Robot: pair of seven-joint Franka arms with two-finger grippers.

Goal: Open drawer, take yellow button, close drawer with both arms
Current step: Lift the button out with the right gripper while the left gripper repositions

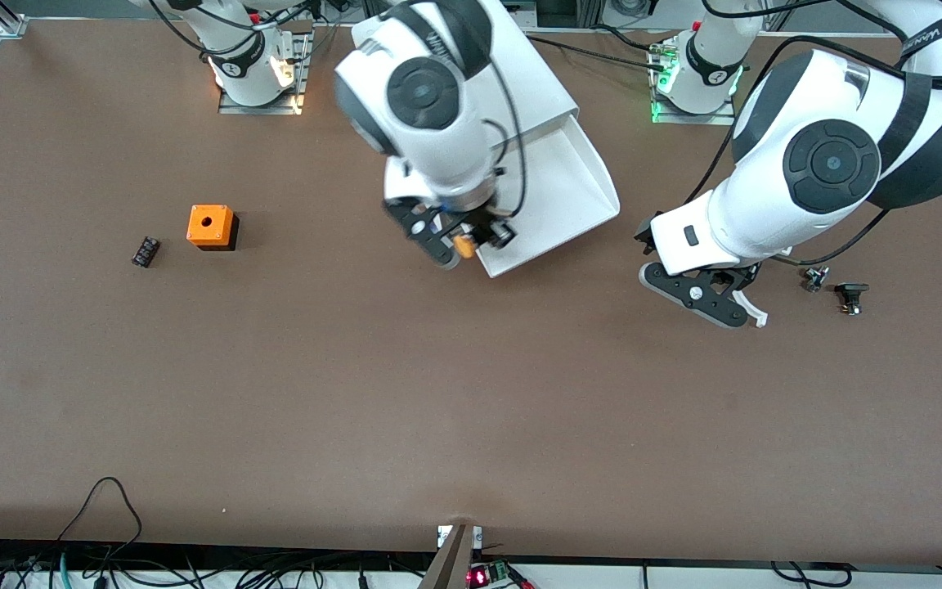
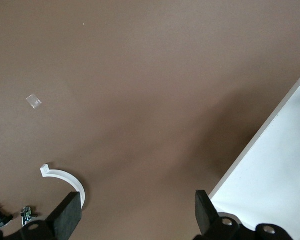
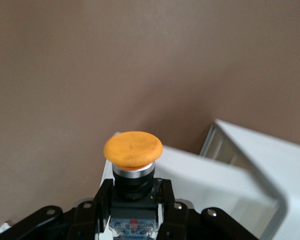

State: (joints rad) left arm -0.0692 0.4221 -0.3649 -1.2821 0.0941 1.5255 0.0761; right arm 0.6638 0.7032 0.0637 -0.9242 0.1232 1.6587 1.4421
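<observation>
**Button lifted clear; drawer still open**

The button (image 3: 132,152) sits clenched in the right claw (image 1: 459,241), cap outward, over the front corner of the open drawer (image 1: 569,192). The drawer front lies at about 9 o'clock from the left claw (image 1: 704,298), which hangs released above the surface (image 1: 471,409) just beside it, the likelier arm to push it shut.

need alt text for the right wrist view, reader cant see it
The right gripper is shut on the button, whose round orange-yellow cap faces the camera above a black body. Just past it lies the corner of the open white drawer, with bare brown table filling the rest.
</observation>
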